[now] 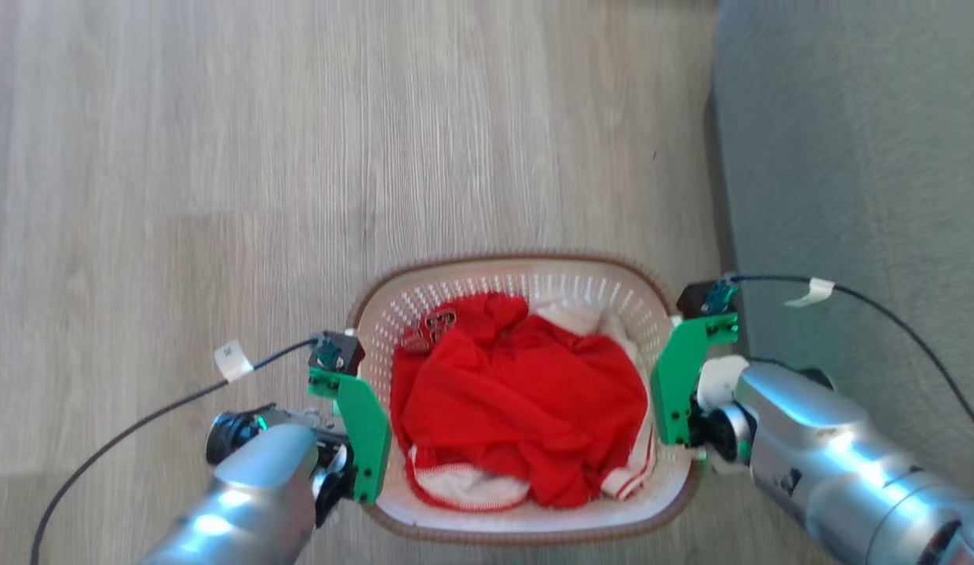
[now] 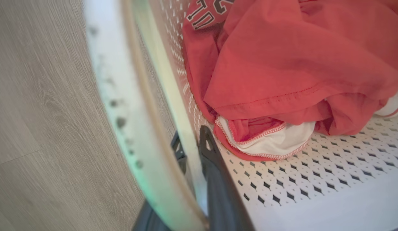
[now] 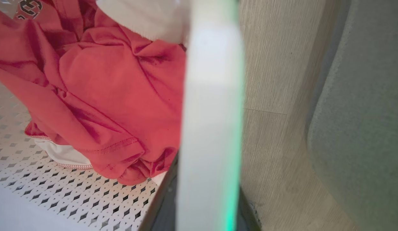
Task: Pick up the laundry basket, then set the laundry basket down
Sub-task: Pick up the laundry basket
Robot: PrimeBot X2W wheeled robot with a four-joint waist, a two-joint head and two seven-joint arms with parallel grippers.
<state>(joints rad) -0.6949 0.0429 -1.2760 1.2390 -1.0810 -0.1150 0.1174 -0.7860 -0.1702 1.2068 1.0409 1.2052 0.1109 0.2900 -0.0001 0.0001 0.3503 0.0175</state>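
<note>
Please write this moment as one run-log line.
left claw: shut on laundry basket wall | right claw: shut on opposite wall | clothes: inside | lifted: unclear

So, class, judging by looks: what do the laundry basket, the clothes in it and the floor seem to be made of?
Laundry basket: moulded plastic, cream, smooth, with punched diamond holes; its brown rim looks woven, perhaps only patterned. Clothes: soft knit fabric, creased, stitched hems. Floor: pale wood-look planks, matte, possibly laminate.

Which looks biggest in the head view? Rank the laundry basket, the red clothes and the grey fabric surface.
1. grey fabric surface, though the frame edge cuts it off
2. laundry basket
3. red clothes, lying inside it
</note>
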